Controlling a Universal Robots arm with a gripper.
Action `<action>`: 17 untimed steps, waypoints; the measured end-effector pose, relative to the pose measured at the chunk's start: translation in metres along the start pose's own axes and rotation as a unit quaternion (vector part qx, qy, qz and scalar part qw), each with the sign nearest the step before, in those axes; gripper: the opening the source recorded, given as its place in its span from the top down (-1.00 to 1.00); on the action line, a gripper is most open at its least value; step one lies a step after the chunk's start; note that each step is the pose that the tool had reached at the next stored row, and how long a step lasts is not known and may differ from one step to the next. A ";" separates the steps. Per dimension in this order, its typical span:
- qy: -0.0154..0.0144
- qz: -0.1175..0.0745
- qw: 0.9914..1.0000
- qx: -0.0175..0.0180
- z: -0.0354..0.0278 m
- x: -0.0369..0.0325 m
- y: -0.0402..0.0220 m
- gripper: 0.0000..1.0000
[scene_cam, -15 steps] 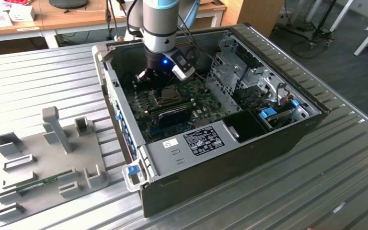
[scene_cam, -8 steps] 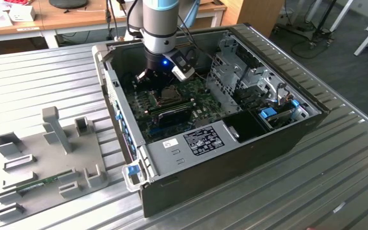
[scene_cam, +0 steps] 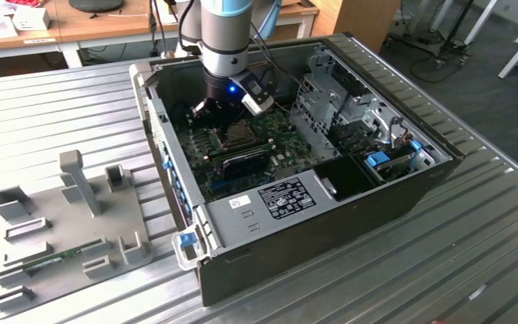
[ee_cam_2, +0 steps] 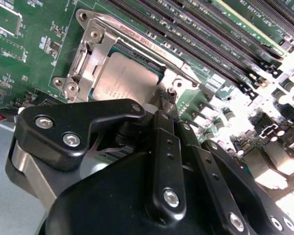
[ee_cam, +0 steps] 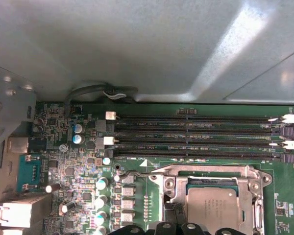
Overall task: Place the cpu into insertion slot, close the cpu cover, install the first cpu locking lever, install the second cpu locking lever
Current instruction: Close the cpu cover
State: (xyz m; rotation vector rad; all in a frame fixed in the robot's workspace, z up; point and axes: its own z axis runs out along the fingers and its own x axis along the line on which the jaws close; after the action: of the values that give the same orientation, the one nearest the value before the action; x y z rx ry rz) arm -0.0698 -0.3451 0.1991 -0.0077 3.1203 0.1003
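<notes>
Ribbed metal table [scene_cam: 52, 108] carries the whole set-up, with wooden desks [scene_cam: 88, 23] behind it. At the exterior view's left, a grey tray [scene_cam: 70, 223] of upright holders lies on the table. One green memory stick [scene_cam: 56, 258] rests near its front edge.

At centre stands an open case [scene_cam: 331, 223], side panel off and green board [scene_cam: 277, 158] exposed. The arm [scene_cam: 227, 34] reaches down into the case from above. The gripper [scene_cam: 210, 111] hangs just over the board, beside the slot [scene_cam: 238, 135]. Toward the exterior view's right, inside the case, sit a grey drive cage [scene_cam: 340, 101] and a blue-tabbed bay [scene_cam: 380, 162].

In both wrist views the cpu [ee_cam_2: 125, 83] sits in the slot — seated flat, its pale top showing through the window of the cover [ee_cam_2: 95, 51]. The cover lies down over the slot and frames the cpu on every visible side. A thin wire lever [ee_cam: 137, 173] runs between the slot and the long black memory slots [ee_cam: 196, 132].

In the second wrist view the gripper's black links crowd the foreground, with its tip at the slot's edge, close to one corner of the cpu. Claw state — clenched, holding nothing.
</notes>
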 end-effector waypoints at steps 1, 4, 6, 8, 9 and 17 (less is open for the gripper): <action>0.000 0.000 1.000 0.000 0.0001 0.0000 0.0000 0.80; 0.000 0.000 1.000 0.000 0.0003 -0.0001 0.0001 0.80; 0.000 0.000 1.000 0.000 0.0003 -0.0001 0.0001 0.80; 0.000 0.000 1.000 0.000 0.0004 -0.0001 0.0001 0.80; 0.000 0.000 1.000 0.000 0.0004 -0.0001 0.0001 0.80; 0.000 0.000 1.000 0.000 0.0005 -0.0001 0.0001 0.80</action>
State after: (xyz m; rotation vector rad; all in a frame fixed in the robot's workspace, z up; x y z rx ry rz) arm -0.0697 -0.3450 0.1986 -0.0078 3.1200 0.1011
